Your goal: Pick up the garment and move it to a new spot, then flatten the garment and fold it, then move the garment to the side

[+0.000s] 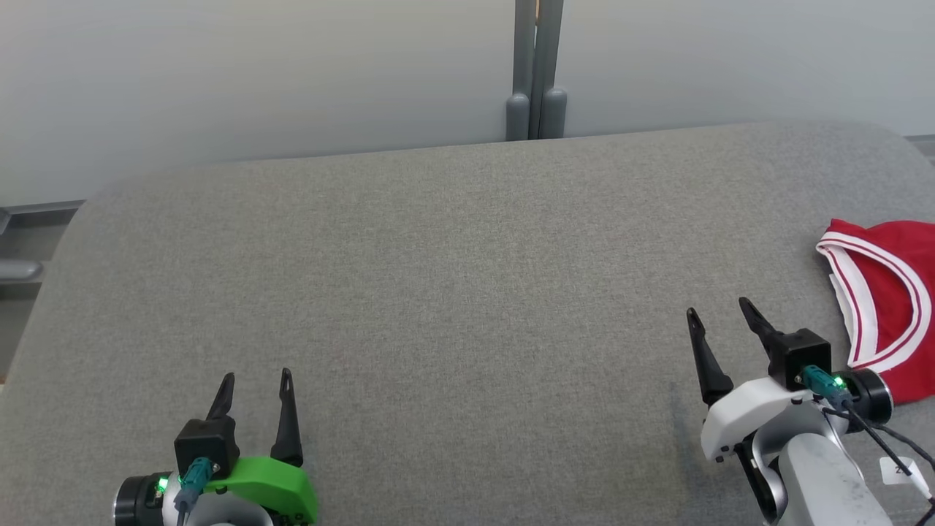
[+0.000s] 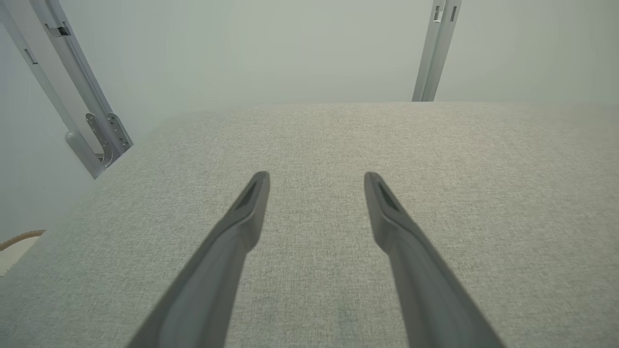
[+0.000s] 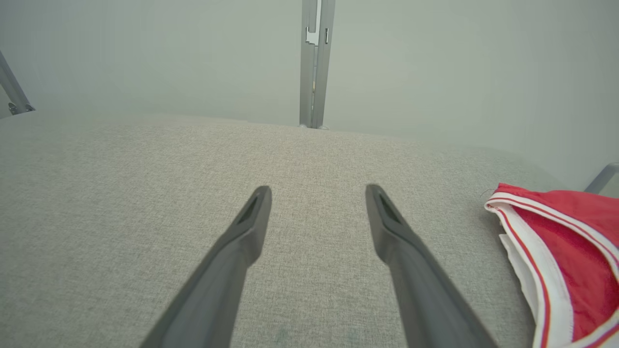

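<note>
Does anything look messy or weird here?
Only the red shirt: it lies bunched up at the far right of the grey table, not spread flat. Nothing looks spilled or broken.

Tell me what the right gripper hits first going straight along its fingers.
Nothing close: the right gripper points over bare grey cushion toward the far post, though depth is unclear. The garment lies off to its right.

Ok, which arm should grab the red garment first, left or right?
Right. The right gripper, open, sits close beside the garment at the right edge of the grey surface. The left gripper, also open, is far across it.
</note>
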Tool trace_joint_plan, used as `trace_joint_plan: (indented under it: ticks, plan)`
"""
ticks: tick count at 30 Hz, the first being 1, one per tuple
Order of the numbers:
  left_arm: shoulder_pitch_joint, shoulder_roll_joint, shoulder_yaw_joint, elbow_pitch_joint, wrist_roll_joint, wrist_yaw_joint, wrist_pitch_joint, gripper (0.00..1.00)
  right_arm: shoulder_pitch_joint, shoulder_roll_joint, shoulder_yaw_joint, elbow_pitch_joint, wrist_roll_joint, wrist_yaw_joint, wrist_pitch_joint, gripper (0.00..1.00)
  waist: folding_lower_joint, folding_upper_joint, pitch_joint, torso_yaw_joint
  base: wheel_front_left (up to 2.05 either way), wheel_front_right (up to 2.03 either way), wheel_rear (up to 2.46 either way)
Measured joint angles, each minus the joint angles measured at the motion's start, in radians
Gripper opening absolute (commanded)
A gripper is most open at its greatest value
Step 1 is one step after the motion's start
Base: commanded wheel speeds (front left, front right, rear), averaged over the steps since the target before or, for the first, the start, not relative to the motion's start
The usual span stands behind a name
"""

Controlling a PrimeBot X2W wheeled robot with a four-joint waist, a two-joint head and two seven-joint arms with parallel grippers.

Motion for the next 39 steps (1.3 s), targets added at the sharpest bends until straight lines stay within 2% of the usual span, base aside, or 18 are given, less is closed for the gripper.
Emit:
trace_joint_plan:
  ticks: [15,22,39]
  plan:
    - [0.005,0.000,0.015,0.034,0.001,-0.012,0.000,1.00,0.047,0.042,-0.037,-0.037,-0.074,0.000,0.000,1.00,0.0000,0.0000,-0.038,-0.021,0.00,0.00,0.00]
    - [0.005,0.000,0.019,0.033,0.007,-0.023,0.000,1.00,0.046,0.047,-0.038,-0.036,-0.075,0.000,0.000,1.00,0.0000,0.0000,-0.040,-0.034,0.00,0.00,0.00]
    - [0.025,0.000,-0.009,0.030,-0.011,-0.018,0.000,1.00,0.048,0.053,-0.025,-0.034,-0.044,0.000,0.000,1.00,0.0000,0.0000,-0.040,-0.040,0.00,0.00,0.00]
